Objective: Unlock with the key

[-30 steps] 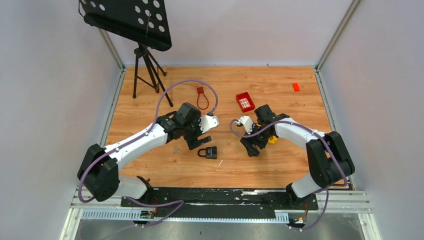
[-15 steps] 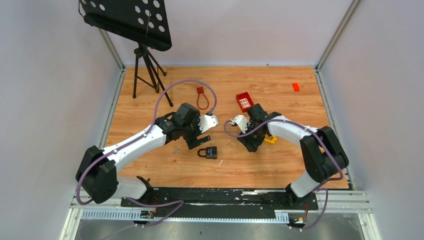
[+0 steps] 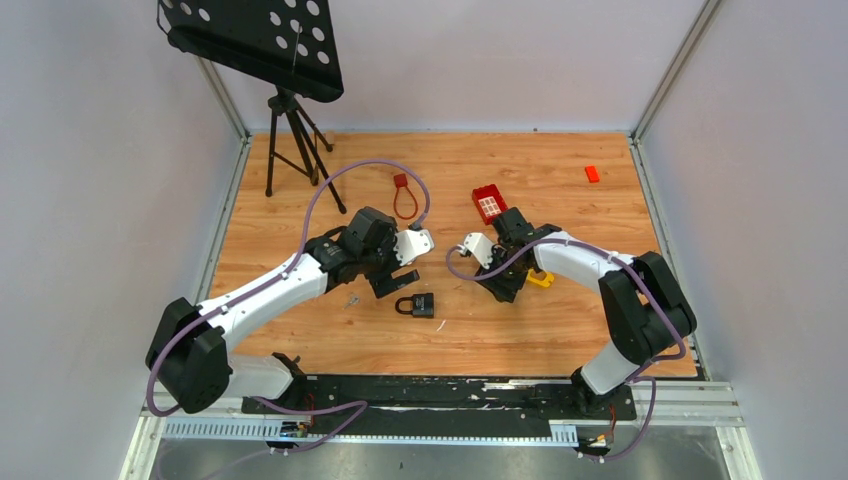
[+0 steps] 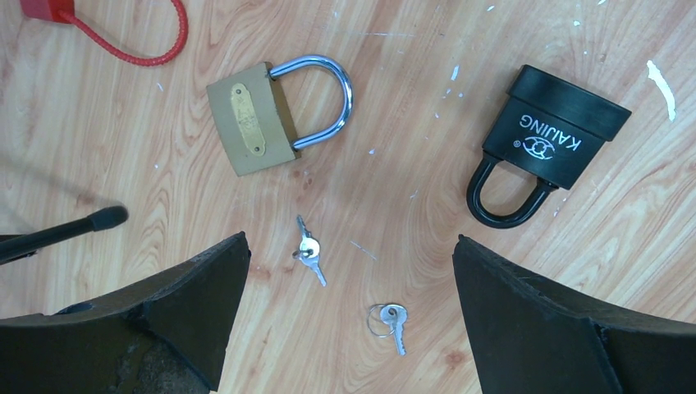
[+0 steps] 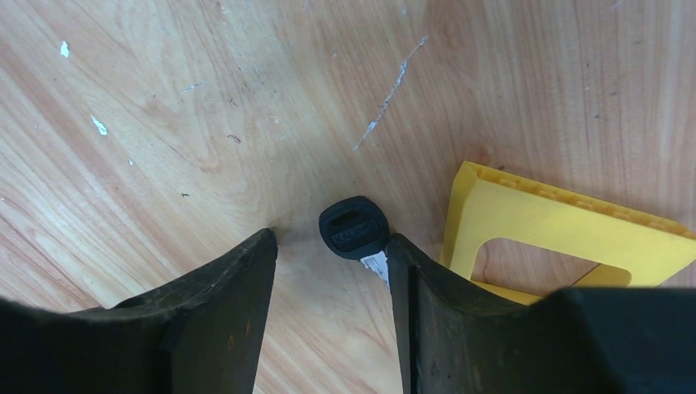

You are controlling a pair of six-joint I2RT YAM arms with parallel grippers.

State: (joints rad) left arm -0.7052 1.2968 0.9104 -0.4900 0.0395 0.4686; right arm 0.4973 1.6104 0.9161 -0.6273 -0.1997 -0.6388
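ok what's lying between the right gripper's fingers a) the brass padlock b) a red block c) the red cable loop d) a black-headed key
D: the right wrist view shows a black-headed key flat between the fingers of the right gripper, which are apart, with a yellow piece just beside it.

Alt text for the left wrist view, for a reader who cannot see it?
The open left gripper frames a wooden table with a small silver key and a ringed key lying between its fingers. Beyond them lie a brass padlock and a black padlock, with a red cable loop in the picture's top left corner.
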